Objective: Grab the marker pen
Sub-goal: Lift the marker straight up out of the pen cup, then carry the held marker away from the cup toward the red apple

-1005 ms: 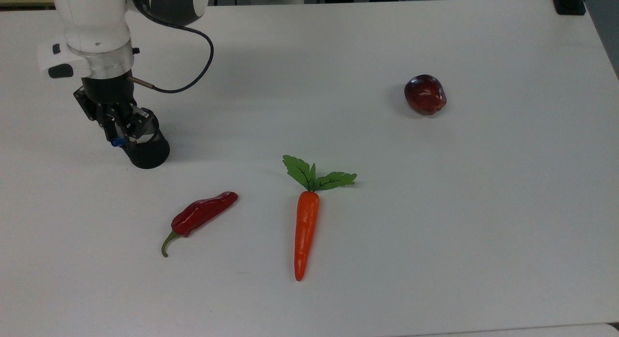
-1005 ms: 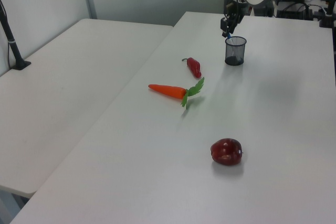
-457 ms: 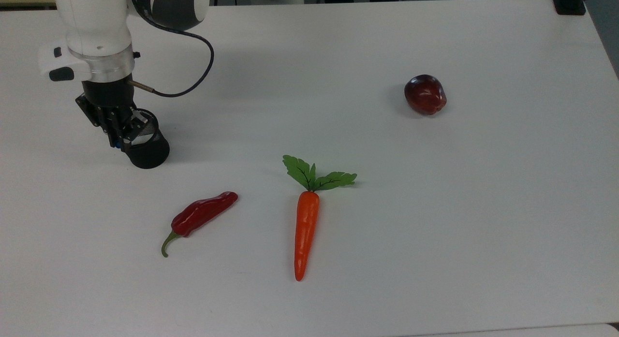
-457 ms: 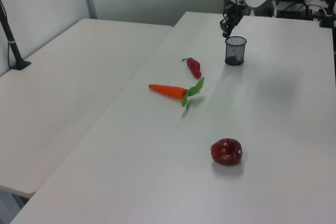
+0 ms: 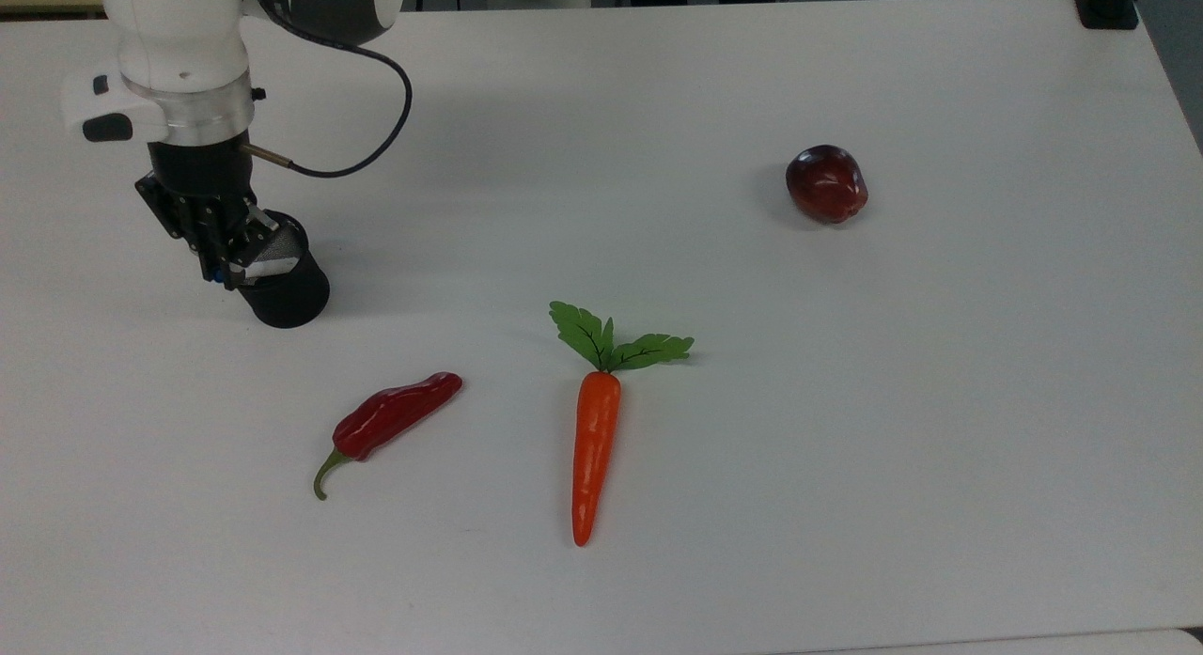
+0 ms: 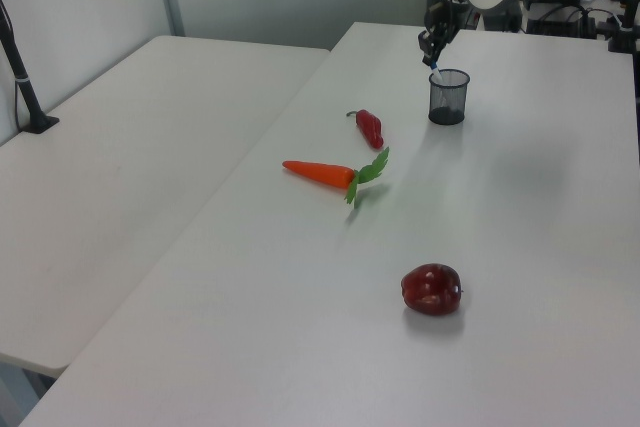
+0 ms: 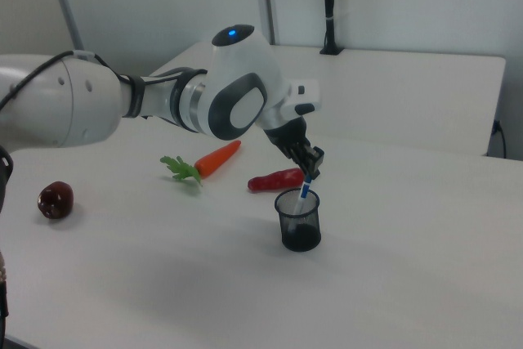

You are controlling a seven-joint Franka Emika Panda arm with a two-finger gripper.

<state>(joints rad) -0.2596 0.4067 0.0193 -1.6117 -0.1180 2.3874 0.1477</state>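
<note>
**Claw grips marker pen above mesh cup**

Top view: The robot arm's claw [image 5: 224, 260] hangs over the rim of a black mesh pen cup [image 5: 282, 284] at the top view's left of the white counter [image 5: 846, 401]. A speck of blue from the marker pen [image 5: 217, 277] peeks out at the fingertips. A red chili pepper [image 5: 390, 420], an orange carrot with green leaves [image 5: 594, 439] and a dark red apple [image 5: 826, 183] lie well apart on the counter.

Left view: The claw [image 6: 434, 50] sits just above the cup [image 6: 448, 97] at the far end of the counter, the pen [image 6: 436, 72] slanting down into it.

Right view: The claw [image 7: 310, 166] is closed on the pen's upper end; the white barrel with its blue label [image 7: 305, 194] tilts down into the cup [image 7: 299, 220], its lower part inside.
</note>
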